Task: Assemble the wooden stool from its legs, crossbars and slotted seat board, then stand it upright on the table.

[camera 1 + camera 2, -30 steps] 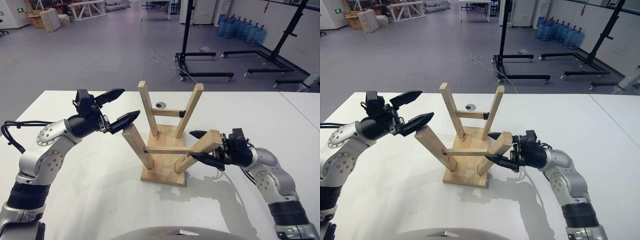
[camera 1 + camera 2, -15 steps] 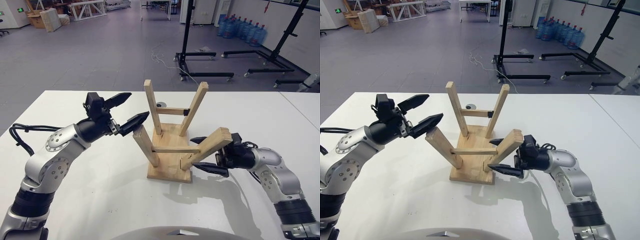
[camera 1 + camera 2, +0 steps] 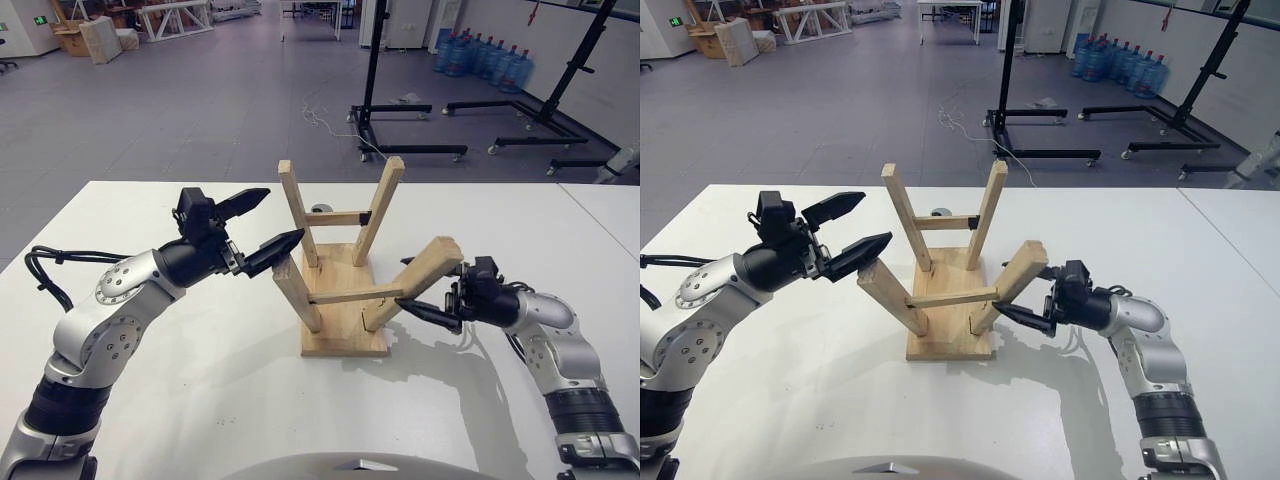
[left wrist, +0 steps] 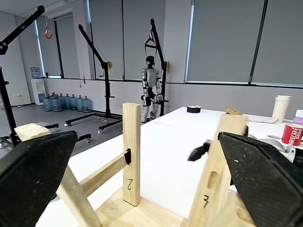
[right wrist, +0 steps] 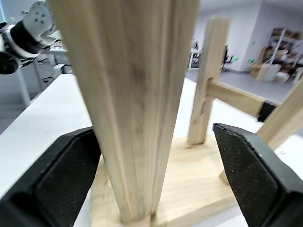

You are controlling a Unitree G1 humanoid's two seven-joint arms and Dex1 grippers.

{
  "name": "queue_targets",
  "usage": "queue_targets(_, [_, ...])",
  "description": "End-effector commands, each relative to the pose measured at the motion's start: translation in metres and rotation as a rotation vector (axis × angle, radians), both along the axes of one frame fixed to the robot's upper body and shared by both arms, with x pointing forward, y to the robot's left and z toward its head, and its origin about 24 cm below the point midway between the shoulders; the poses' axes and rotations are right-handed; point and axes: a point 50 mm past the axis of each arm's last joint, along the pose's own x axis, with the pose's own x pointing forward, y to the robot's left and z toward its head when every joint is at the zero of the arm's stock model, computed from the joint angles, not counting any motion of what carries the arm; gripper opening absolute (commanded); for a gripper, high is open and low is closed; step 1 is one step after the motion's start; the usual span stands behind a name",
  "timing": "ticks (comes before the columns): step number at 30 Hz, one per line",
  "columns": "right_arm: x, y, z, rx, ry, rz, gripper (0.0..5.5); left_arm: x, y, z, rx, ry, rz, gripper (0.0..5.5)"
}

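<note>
Stool (image 3: pixel 342 336) stands inverted (legs up) between left end effector (image 3: pixel 285 212) and right end effector (image 3: pixel 402 281), both spread apart.

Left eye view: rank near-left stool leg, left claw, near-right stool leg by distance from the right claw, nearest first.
From right claw:
1. near-right stool leg, between its fingers.
2. near-left stool leg, across the crossbar.
3. left claw, beyond that leg's top.

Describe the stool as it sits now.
The stool is pale bare wood, upside down: seat board flat on the white table, four splayed legs pointing up, one crossbar joining each pair. The open right gripper straddles the near right leg; the open left gripper is at the near left leg's top, contact unclear.
</note>
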Motion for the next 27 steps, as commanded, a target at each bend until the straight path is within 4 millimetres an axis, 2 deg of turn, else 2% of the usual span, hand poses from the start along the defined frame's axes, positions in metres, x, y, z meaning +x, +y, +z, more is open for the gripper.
queue_targets(1, [0.004,0.004,0.009,0.049,-0.055,-0.012,4.08,0.003,-0.004,-0.059,0.113,0.313,0.078,5.40])
queue_targets(6, [0.004,0.002,0.010,0.055,-0.061,-0.026,4.08,0.014,-0.018,-0.060,0.064,0.356,0.164,5.40])
queue_targets(13, [0.015,0.000,0.027,0.170,-0.168,-0.184,4.08,0.014,-0.006,-0.058,0.089,0.363,0.217,5.40])
queue_targets(19, [0.023,-0.011,0.060,0.289,-0.264,-0.297,4.08,0.015,-0.003,-0.055,0.084,0.347,0.237,5.40])
queue_targets(27, [0.013,0.006,0.095,0.325,-0.400,-0.314,4.08,0.017,0.002,-0.056,0.098,0.333,0.277,5.40])
